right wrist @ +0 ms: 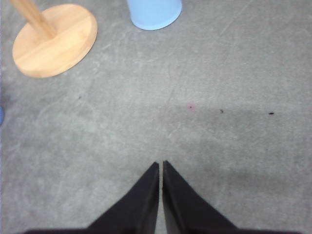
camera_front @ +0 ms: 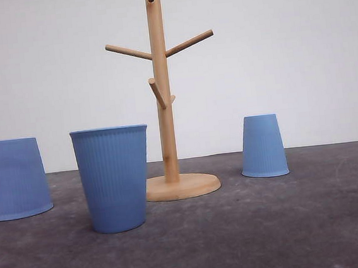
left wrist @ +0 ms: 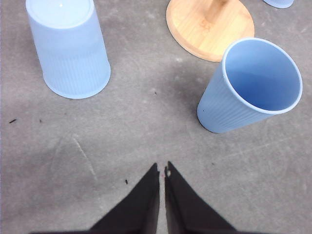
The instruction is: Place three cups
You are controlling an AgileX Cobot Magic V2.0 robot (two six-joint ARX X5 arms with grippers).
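Observation:
Three light-blue ribbed cups stand on the grey table. One cup (camera_front: 113,178) sits upright, mouth up, left of the wooden stand; it is the open cup (left wrist: 253,85) in the left wrist view. A second cup (camera_front: 17,178) rests upside down at the far left, seen again as the inverted cup (left wrist: 70,46). The third cup (camera_front: 263,145) is upside down to the right of the stand, its rim (right wrist: 154,12) in the right wrist view. My left gripper (left wrist: 162,170) is shut, empty, short of both nearby cups. My right gripper (right wrist: 161,165) is shut, empty, well back from the third cup.
A wooden pegged stand (camera_front: 162,91) rises at the centre on a round base (left wrist: 209,27), also seen as a base (right wrist: 53,39). Bare grey tabletop (camera_front: 270,226) stretches in front of the cups. A white wall closes the back.

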